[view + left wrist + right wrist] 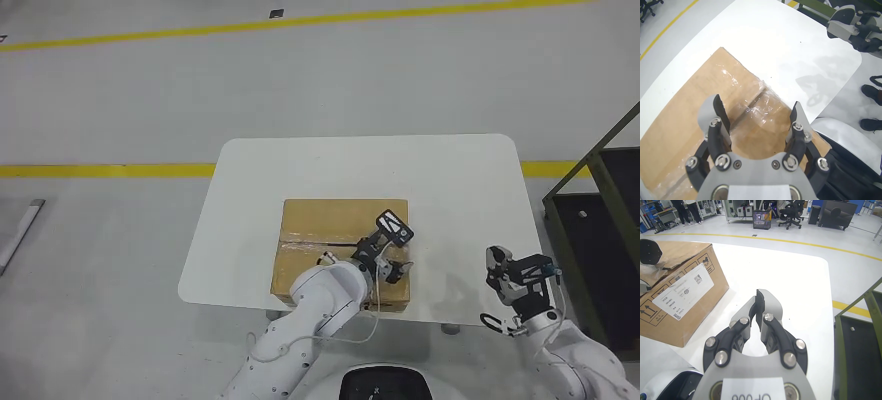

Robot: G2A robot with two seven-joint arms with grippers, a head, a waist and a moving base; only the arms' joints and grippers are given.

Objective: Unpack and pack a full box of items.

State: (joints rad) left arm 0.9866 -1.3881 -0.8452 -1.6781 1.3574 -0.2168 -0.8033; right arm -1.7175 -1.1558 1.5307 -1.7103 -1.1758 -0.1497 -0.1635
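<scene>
Top view, room: grey floor crossed by yellow lines (110, 170), with a dark green rack (600, 220) at the right edge of the frame.
Top view, surface: a white table (300, 170) stood at the centre, and the cardboard box (330, 225) sat on its near half, flaps down and taped.
Top view, arms: the left gripper (385, 248) hung over the box's right end. The right gripper (495, 262) was at lower right, well apart from the box.
Left wrist view, surface: bare white tabletop lay beyond the box's edge.
Left wrist view, claw: the fingers (720, 108) were spread wide and released, holding nothing. They stood above the clear tape (757, 111) on the box's centre seam, one on each side of it.
Right wrist view, room: office chairs (791, 211) and equipment racks stood far back across the floor.
Right wrist view, surface: the box was at the left of the frame, its side bearing a white label (683, 291).
Right wrist view, claw: the pads (759, 306) were clenched together on nothing, above bare table.
</scene>
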